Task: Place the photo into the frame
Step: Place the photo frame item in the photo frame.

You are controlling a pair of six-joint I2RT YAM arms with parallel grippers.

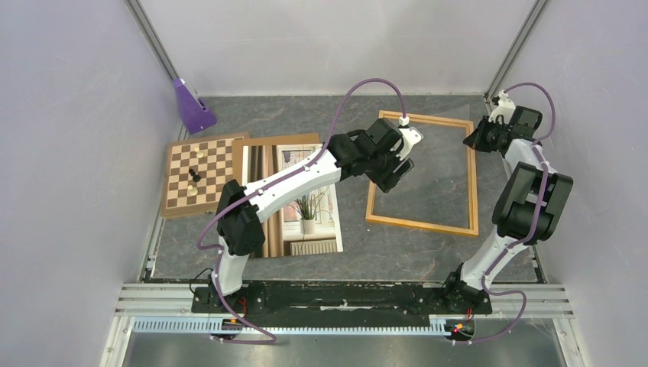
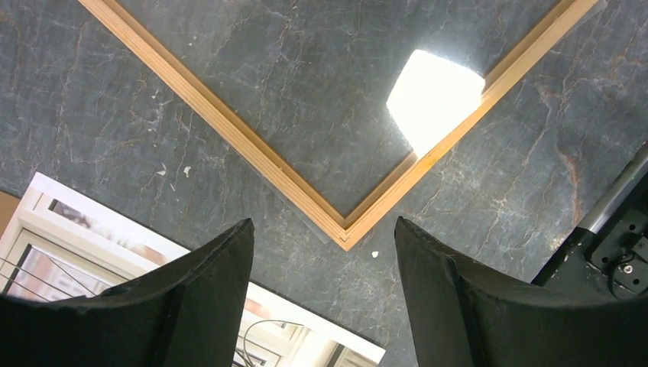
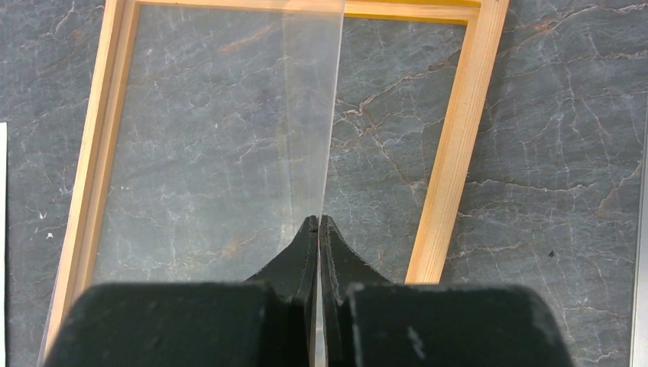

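L gripper (image 2: 321,233) hovering over frame (image 2: 229,126) corner, fingers wide apart, touching nothing. R gripper (image 3: 318,223) pinching clear pane (image 3: 309,115) by its edge, fingers clamped on it, above frame. Photo (image 1: 309,218) lying flat just left of frame, beside chessboard (image 1: 199,172).

The frame (image 1: 420,224) is pale wood, the photo (image 1: 313,229) glossy paper, the pane (image 3: 313,115) clear, the tabletop (image 1: 405,252) dark veined stone.
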